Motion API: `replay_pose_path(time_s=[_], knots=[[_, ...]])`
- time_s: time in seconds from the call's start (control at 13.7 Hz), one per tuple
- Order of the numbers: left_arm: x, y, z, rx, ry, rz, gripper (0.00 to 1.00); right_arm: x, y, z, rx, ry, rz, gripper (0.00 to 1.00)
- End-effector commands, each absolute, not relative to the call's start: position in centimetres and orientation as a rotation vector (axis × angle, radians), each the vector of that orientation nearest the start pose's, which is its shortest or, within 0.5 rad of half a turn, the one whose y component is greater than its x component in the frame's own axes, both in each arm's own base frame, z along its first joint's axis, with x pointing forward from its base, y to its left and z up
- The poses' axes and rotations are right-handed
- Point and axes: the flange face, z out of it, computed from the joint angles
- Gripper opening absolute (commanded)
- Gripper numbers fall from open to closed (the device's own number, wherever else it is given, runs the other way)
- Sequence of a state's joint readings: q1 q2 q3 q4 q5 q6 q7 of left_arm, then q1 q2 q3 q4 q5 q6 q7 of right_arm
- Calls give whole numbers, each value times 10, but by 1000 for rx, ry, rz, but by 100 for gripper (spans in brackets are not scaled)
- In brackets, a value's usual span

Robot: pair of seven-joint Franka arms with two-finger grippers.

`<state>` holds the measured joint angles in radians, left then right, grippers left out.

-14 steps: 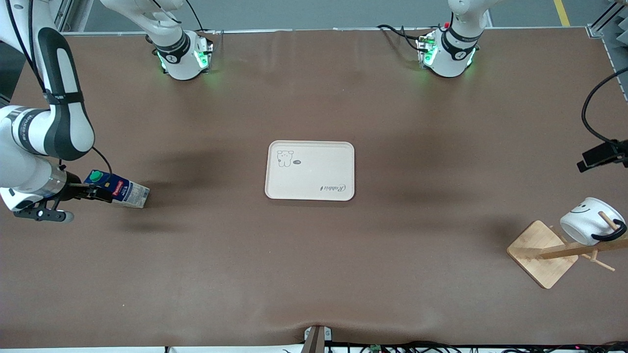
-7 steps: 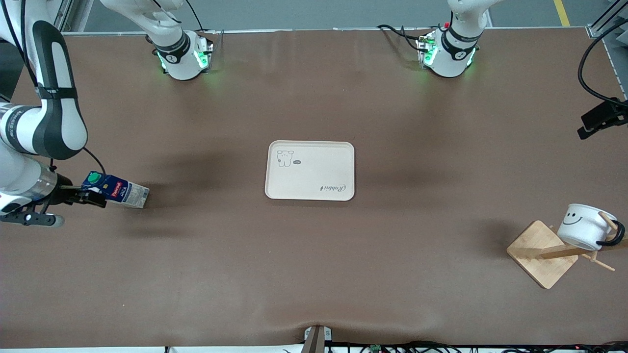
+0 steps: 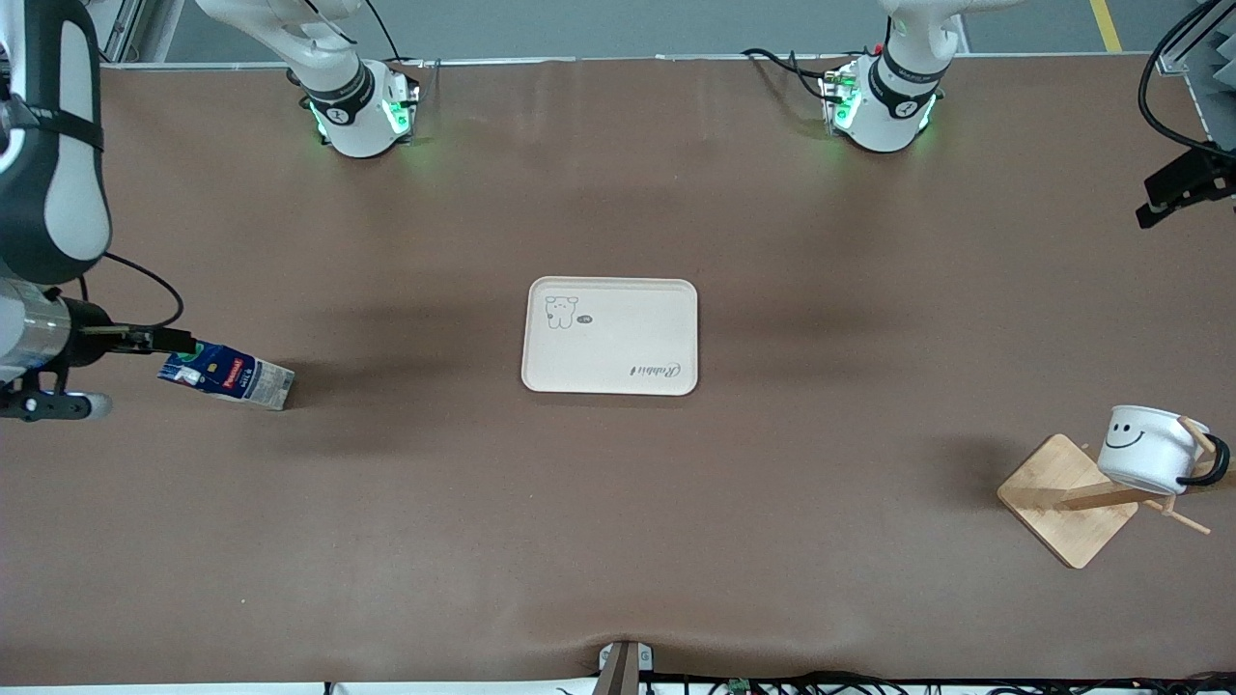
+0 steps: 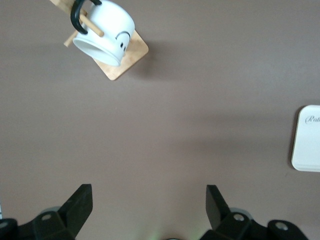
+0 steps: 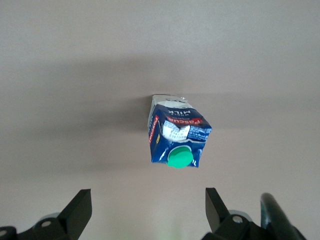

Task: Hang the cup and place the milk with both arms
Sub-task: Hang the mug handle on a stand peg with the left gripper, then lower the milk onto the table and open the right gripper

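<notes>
Brown table [image 3: 618, 541]: milk [image 3: 229, 377] stands apparently just clear of the open, empty right pincer [image 5: 147, 212].

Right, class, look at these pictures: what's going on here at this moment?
The cup already hangs by its handle on a peg of the wooden rack. The milk stands on the table, not on the tray. The right gripper is open above the milk, holding nothing. The left gripper is open too, up over bare table.
</notes>
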<state>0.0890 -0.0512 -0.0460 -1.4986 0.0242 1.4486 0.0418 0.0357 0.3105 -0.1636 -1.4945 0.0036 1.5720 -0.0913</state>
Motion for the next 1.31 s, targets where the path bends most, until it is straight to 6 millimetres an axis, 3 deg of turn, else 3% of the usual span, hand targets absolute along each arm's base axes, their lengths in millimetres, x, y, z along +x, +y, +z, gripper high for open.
replay_pose_path(time_s=[0.0, 0.29, 0.58, 0.66, 0.73, 0.88, 0.95, 1.09, 1.24], knots=[[513, 16, 675, -3130, -2, 22, 100, 631, -67, 491, -3168, 30, 340, 100], [507, 13, 681, -3152, -7, 10, 100, 643, -56, 535, -3184, -2, 174, 100], [509, 11, 679, -3152, -50, 34, 100, 643, -27, 569, -3210, -63, 86, 100], [509, 9, 678, -3152, -45, 36, 100, 635, -29, 587, -3200, -71, 42, 100], [509, 3, 677, -3151, -31, 39, 100, 629, -37, 590, -3182, -83, 50, 100], [510, -3, 677, -3150, -14, 32, 100, 612, -34, 597, -3159, -118, 157, 100], [510, -5, 676, -3150, -7, 34, 100, 603, -33, 591, -3156, -126, 280, 100], [512, -15, 676, -3149, 22, 18, 100, 603, -42, 585, -3147, -100, 316, 100], [511, -22, 676, -3145, 41, 20, 100, 604, -55, 611, -3158, -57, 228, 100]])
